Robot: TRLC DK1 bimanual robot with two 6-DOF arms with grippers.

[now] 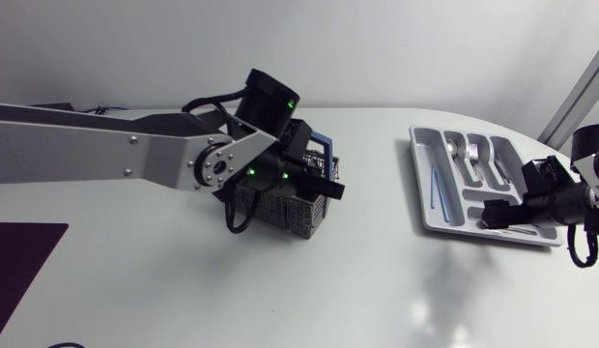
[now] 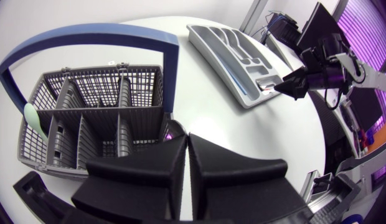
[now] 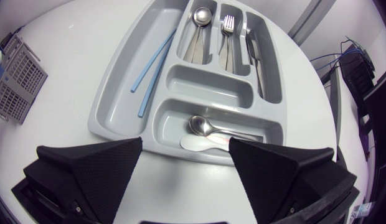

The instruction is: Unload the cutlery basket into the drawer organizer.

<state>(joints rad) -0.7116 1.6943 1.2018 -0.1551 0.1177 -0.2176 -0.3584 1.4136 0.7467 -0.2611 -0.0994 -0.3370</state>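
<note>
Your left gripper (image 2: 187, 140) sits closed over basket (image 2: 99, 81), right gripper (image 3: 185, 142) spread. Green piece (image 2: 32, 118): likely light, slick plastic; pinch its exposed end.

Setting: robotics lab bench. Evidence: a plain white table (image 1: 357, 290) serves two silver-grey and black robot arms, the left arm (image 1: 106, 145) entering at 9 o'clock and the right arm (image 1: 591, 145) at 3 o'clock. Kitchen items are laid out as test props: cutlery basket (image 1: 280, 208) near centre, drawer organizer (image 1: 422, 164) toward 2 o'clock.
</note>
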